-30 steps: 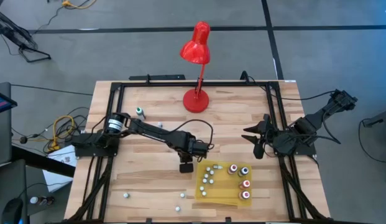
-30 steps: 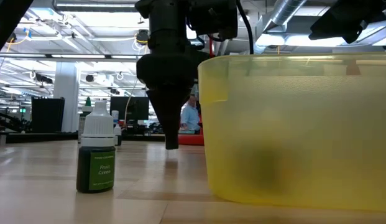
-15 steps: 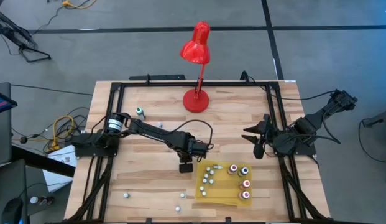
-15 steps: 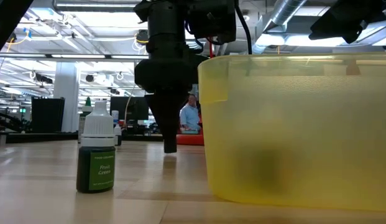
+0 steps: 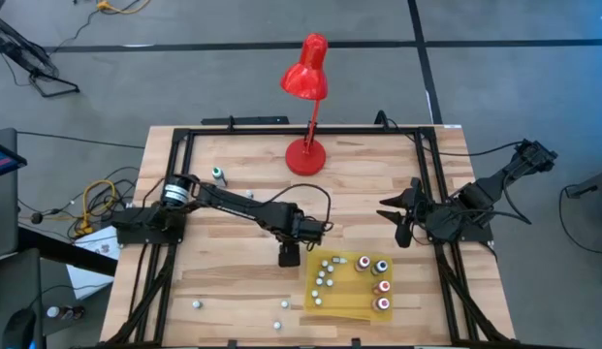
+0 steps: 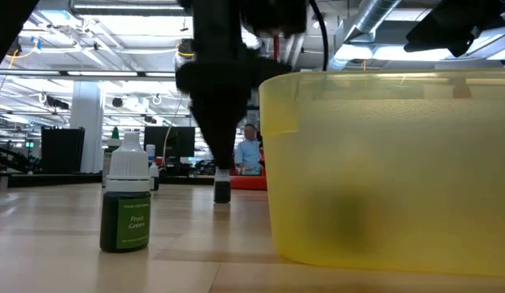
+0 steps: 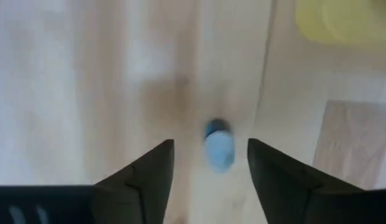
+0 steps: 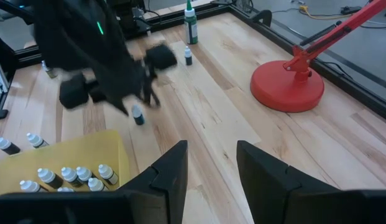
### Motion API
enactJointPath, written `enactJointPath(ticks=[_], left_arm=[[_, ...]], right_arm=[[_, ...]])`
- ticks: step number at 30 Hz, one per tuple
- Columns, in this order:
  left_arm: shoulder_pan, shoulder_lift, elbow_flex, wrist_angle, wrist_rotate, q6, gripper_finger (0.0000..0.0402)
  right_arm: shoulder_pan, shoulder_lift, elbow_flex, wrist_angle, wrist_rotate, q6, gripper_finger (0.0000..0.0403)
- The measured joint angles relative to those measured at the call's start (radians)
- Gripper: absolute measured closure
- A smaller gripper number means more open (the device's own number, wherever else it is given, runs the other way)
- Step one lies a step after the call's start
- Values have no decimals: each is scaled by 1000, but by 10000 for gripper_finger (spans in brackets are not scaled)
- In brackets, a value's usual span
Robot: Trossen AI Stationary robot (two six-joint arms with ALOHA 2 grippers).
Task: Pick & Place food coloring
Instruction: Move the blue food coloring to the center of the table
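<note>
Left claw (image 7: 210, 163) open over a small bottle (image 7: 218, 148) on the counter (image 5: 242, 291), right claw (image 8: 211, 165) open, idle nearby. Risk: fingers nudge bottle, tips over.

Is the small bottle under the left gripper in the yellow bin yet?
No. The small bottle stands upright on bare wood beside the yellow bin, under the left gripper.

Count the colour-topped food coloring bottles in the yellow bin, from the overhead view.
4, all in the yellow bin, right half: far-row left bottle, far-row right bottle, middle bottle, near bottle. Smaller white-capped ones beside them are not counted; none seems hidden.
</note>
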Motion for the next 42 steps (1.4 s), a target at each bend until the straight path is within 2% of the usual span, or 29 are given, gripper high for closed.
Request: enactJointPath(ticks=[4, 9, 14, 22, 25, 29, 36, 42], left_arm=[[2, -95, -6, -50, -114, 47, 194], [87, -221, -98, -50, -94, 77, 194], [169, -361, -275, -32, -86, 72, 193], [300, -589, -580, 193, -95, 61, 193], [353, -615, -644, 247, -103, 51, 193], [414, -608, -657, 233, -170, -27, 193], [470, -604, -657, 260, -113, -69, 193], [474, -604, -658, 239, -145, -147, 193]], right_arm=[[0, 0, 0, 0, 0, 0, 274], [0, 0, 0, 0, 0, 0, 274], [0, 0, 0, 0, 0, 0, 274], [0, 0, 0, 0, 0, 0, 274], [0, 0, 0, 0, 0, 0, 274], [0, 0, 0, 0, 0, 0, 274], [0, 0, 0, 0, 0, 0, 274], [0, 0, 0, 0, 0, 0, 274]])
